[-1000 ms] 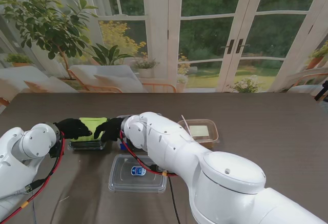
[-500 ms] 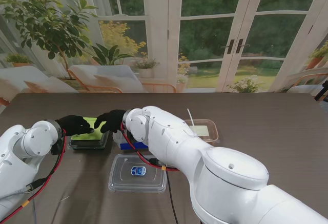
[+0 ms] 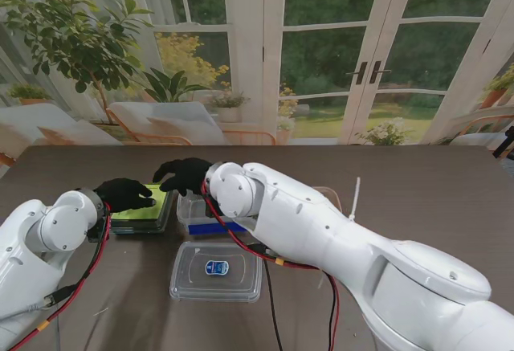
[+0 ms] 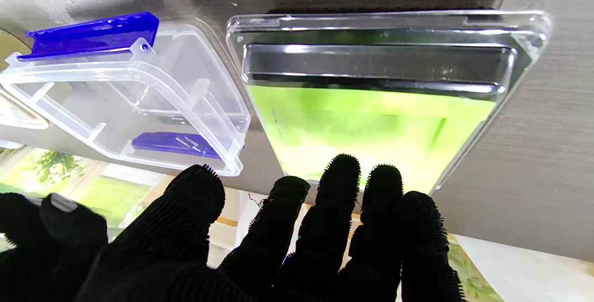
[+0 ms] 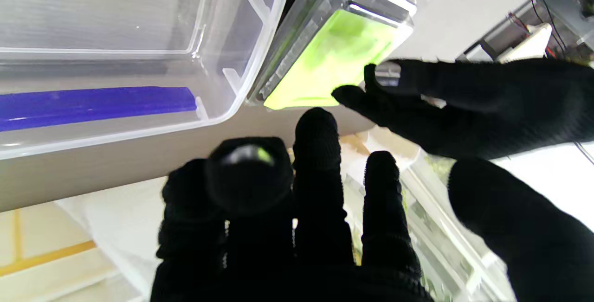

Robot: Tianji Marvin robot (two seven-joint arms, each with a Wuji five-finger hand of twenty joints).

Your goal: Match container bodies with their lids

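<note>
A clear container with a lime-green lid lies flat on the brown table, the lid seated on it. My left hand is open at its left end, fingers stretched over the lid's edge. My right hand hovers open beyond the far right corner of that container, holding nothing. To its right stands a lidless clear box with blue latches, also seen at close range. Nearer to me lies a flat clear lid with a blue sticker.
My right forearm crosses the table's middle and hides what lies behind it. A white strip sticks up at its far side. Red and black cables hang from the arm over the clear lid.
The green lid went down onto its container. My right hand let go and drew back, farther from me, and the right arm swung over the right-hand container. My left hand stayed at the left end.
</note>
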